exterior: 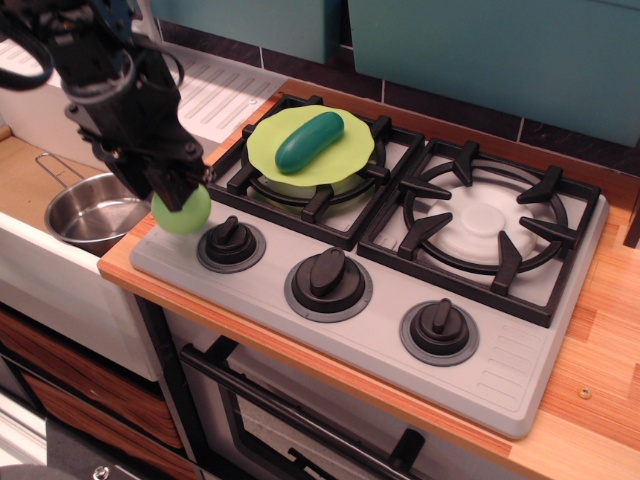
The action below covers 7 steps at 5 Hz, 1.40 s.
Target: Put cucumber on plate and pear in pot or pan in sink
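Observation:
The dark teal cucumber [309, 141] lies on the lime plate [268, 139] on the left burner. My gripper [184, 193] is shut on the pale green pear [181, 212], holding it by its upper part at the stove's front left corner, beside the leftmost knob. I cannot tell whether the pear rests on the stove or hangs just above it. The shiny steel pan [92, 211] sits in the sink [25, 185] just left of the gripper, its wire handle pointing back left.
The ribbed white drainboard [222, 95] lies behind the gripper. Three black knobs [328, 275] line the stove front. The right burner [485, 222] has a black grate. Wooden counter [605, 330] runs along the right.

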Motion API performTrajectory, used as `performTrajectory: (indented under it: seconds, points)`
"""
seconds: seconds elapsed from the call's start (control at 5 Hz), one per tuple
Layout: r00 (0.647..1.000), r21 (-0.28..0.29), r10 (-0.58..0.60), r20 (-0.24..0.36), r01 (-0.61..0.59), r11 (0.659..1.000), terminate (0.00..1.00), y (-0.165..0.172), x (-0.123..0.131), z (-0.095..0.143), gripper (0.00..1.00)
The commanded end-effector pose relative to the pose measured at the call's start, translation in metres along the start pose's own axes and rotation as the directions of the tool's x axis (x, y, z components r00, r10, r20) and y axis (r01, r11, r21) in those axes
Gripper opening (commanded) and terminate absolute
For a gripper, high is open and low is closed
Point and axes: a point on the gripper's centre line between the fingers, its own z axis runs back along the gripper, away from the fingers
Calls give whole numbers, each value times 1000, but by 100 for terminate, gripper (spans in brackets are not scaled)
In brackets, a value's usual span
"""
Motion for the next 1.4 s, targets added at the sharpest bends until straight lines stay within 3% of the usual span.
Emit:
performTrajectory:
  seconds: [0.0, 0.6, 1.2]
  points:
    - [999, 32, -28, 33, 27, 999, 0, 10, 23, 32, 0]
    - [990, -17, -130, 47, 131, 991, 0, 64, 48, 22, 0]
    - [991, -53, -110, 74, 114, 992, 0, 103, 33, -12, 0]
